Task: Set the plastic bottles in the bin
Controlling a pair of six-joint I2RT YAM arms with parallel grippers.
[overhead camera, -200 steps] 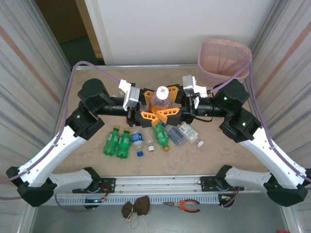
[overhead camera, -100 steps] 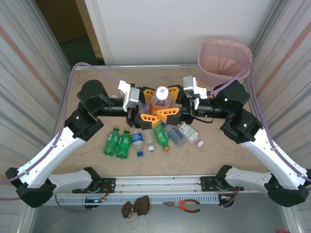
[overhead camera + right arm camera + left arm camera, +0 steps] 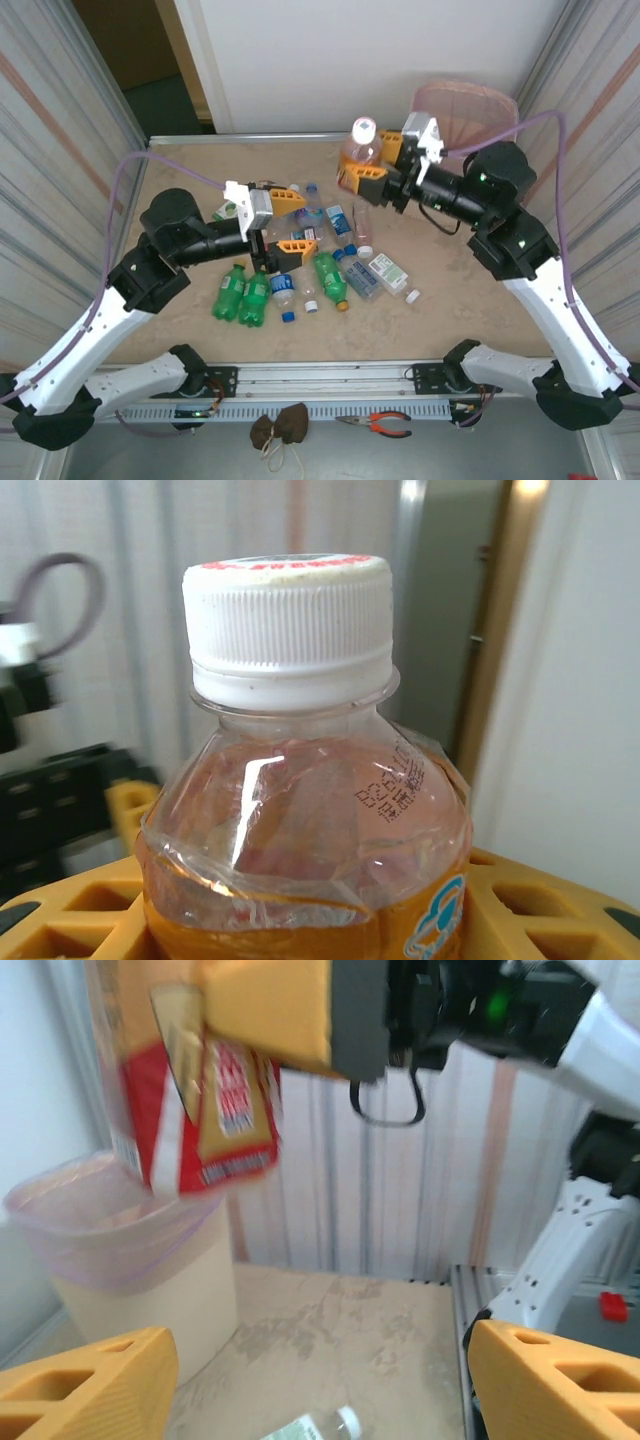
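Right claw (image 3: 368,165) pinches a white-capped bottle (image 3: 360,140), held up beside the bin (image 3: 480,88) at the desk's (image 3: 200,170) far right corner, not dropped yet. Left claw (image 3: 293,222) is spread above the mid-desk pile (image 3: 330,280). Many bottles left, so it looks early.

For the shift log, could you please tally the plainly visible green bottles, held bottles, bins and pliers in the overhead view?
green bottles, lying down: 3
bottle held up in the right gripper: 1
pink bin: 1
pliers: 1
Total: 6
A green-and-white thing behind the left arm is too hidden to count.
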